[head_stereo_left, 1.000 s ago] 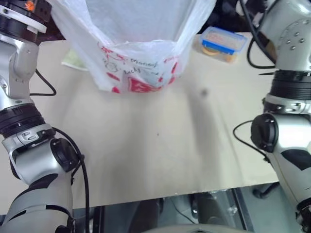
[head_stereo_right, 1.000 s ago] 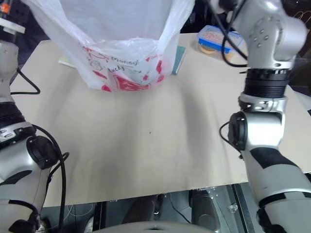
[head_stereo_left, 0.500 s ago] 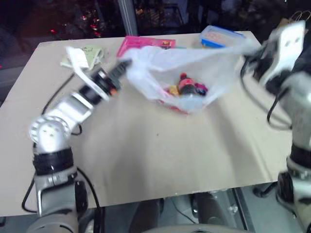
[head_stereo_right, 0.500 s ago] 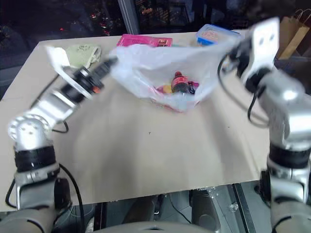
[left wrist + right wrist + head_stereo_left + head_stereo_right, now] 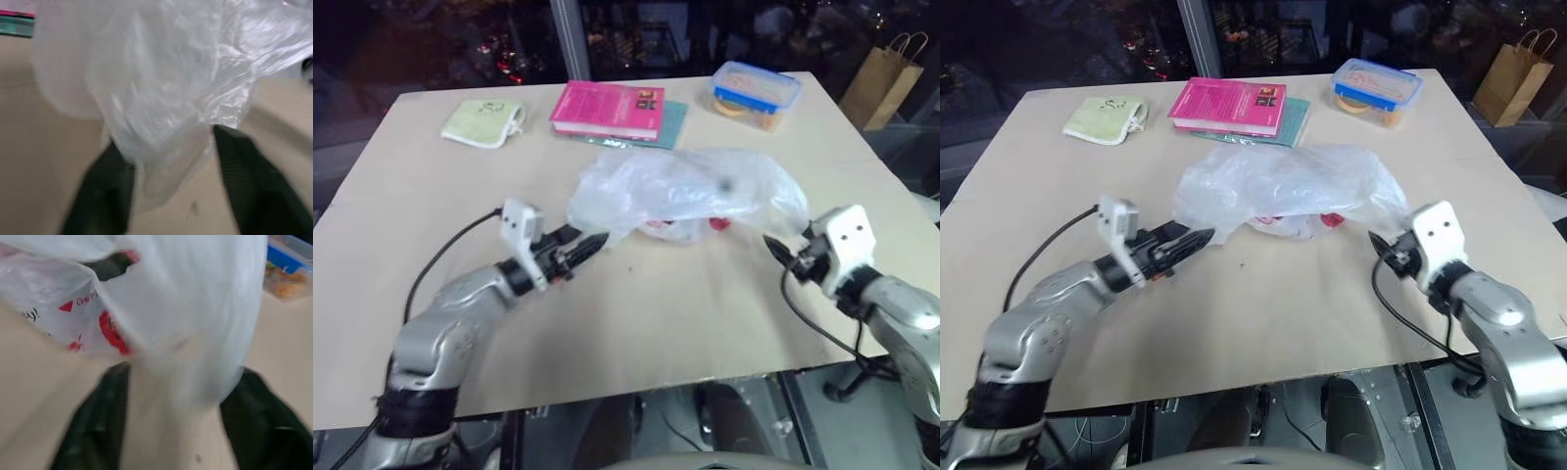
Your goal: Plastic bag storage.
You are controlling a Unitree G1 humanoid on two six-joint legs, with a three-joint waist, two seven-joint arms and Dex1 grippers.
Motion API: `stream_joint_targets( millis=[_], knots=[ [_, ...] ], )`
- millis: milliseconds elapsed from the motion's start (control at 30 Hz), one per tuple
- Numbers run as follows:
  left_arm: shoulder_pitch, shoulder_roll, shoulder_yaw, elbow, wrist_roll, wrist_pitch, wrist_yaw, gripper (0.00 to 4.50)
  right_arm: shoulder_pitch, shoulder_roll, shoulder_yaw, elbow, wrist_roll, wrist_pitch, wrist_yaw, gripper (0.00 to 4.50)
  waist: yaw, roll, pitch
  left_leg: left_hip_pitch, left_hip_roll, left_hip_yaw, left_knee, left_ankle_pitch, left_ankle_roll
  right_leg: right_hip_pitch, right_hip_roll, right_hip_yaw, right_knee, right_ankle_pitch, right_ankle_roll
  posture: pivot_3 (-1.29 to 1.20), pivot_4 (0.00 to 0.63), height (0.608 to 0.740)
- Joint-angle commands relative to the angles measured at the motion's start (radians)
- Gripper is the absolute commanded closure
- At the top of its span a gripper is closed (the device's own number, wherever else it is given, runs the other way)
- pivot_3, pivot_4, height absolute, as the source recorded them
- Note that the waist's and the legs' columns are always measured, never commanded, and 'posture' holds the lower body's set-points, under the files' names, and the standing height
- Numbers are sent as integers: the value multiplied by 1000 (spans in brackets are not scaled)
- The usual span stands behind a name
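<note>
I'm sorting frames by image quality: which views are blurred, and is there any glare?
Left wrist view: the plastic bag is soft and its sheen glares; black fingers smeared. Right wrist view: bag and fingers blurred. Eye views: table evenly lit, background dark, left gripper slightly soft.

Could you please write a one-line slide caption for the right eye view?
Plastic bag slumped on the table, flanked by left gripper and right gripper.

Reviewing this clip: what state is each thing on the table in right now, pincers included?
Translucent white plastic bag with red print: collapsed flat on the table, released, contents inside.
Left pincer: open, at the bag's edge.
Right pincer: open, at the bag's opposite edge.
Blue-lidded clear food box: closed.
Magenta book: closed, lying flat.
Brown paper bag with handles: upright beside the table.
</note>
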Motion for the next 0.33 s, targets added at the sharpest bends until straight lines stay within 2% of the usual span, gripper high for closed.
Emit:
stream_joint_targets(
  millis=[33, 100, 200, 333],
  knots=[
    [102, 10, 78, -75, 38, -52, -23, 13, 120, -33, -159, -148, 128, 10, 97, 0, 3, 0, 0, 0, 0, 0, 0, 0, 0, 1, 0, 0, 0, 0, 0, 0, 150, 740],
    [160, -6, 115, -87, 52, -53, 4, 13, 219, -37, -237, -198, 182, 16, 137, 0, 6, 0, 0, 1, 1, 0, 0, 0, 0, 2, 0, 0, 0, -3, 3, 0, 150, 740],
    [186, -28, 167, -81, 47, -39, 46, 13, 365, -66, -284, -183, 113, -44, 193, 0, 19, -2, -1, 4, 3, 1, 1, 0, 0, 4, 1, -1, -1, -4, 3, 0, 150, 740],
    [171, -47, 171, -68, 58, -49, 52, 13, 378, -70, -298, -77, 76, -126, 209, 0, 21, -2, -1, 4, 5, 1, 6, -1, 0, 7, 1, -3, -1, -4, 3, 0, 150, 740]
  ],
)
